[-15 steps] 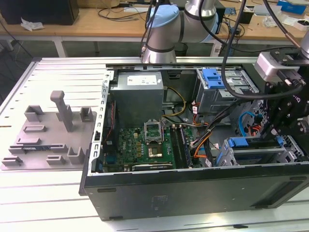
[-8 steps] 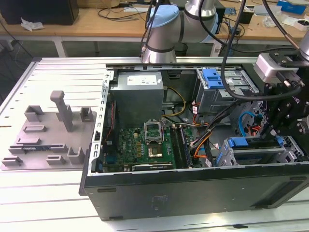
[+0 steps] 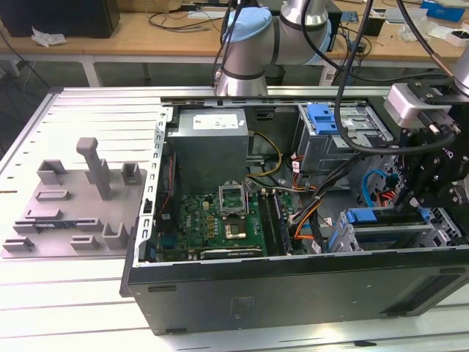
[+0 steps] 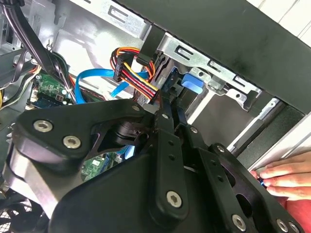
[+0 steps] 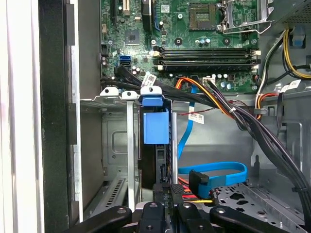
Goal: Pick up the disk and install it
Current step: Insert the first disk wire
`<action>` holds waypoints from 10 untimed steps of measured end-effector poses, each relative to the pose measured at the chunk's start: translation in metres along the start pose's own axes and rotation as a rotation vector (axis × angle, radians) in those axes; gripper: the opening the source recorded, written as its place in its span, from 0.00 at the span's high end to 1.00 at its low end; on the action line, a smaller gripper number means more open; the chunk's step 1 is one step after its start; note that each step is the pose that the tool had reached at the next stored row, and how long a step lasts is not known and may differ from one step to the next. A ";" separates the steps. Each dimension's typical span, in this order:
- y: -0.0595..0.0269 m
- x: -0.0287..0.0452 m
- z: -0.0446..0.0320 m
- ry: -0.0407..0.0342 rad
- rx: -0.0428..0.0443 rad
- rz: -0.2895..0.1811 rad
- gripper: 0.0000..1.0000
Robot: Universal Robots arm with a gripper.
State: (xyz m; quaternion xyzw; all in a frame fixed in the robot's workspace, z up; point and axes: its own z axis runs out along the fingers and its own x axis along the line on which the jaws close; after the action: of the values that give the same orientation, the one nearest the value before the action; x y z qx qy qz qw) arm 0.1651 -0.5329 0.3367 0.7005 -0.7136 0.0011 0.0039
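Note:
The disk (image 5: 156,127) stands on edge in the metal drive bay (image 5: 114,145) at the case's front corner, its blue carrier showing and its dark body running down toward my fingers. My gripper (image 5: 167,188) is shut on the disk's near edge, both fingers close together around it. In the second wrist view the gripper (image 4: 167,104) reaches into the bay beside the carrier's blue tab (image 4: 192,81). In the exterior view the gripper (image 3: 419,209) hangs over the case's right end, next to the blue carrier (image 3: 370,216).
Bundled power and blue data cables (image 5: 214,170) crowd the bay's side. The motherboard (image 3: 220,216) fills the case's middle. Another blue bracket (image 3: 322,117) sits on the upper bay. A grey fixture tray (image 3: 73,213) lies at the exterior view's left. A person's hand (image 4: 286,174) rests at the case's edge.

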 end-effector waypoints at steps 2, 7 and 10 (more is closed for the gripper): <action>0.0001 0.0000 0.0004 -0.0009 -0.0002 0.000 0.82; 0.0001 0.0000 -0.0040 -0.0002 0.0000 0.000 0.69; 0.0001 0.0001 -0.0144 -0.0001 0.0000 0.001 0.69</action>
State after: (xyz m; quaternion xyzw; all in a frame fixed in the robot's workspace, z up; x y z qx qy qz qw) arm 0.1651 -0.5329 0.3511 0.7002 -0.7139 0.0011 0.0038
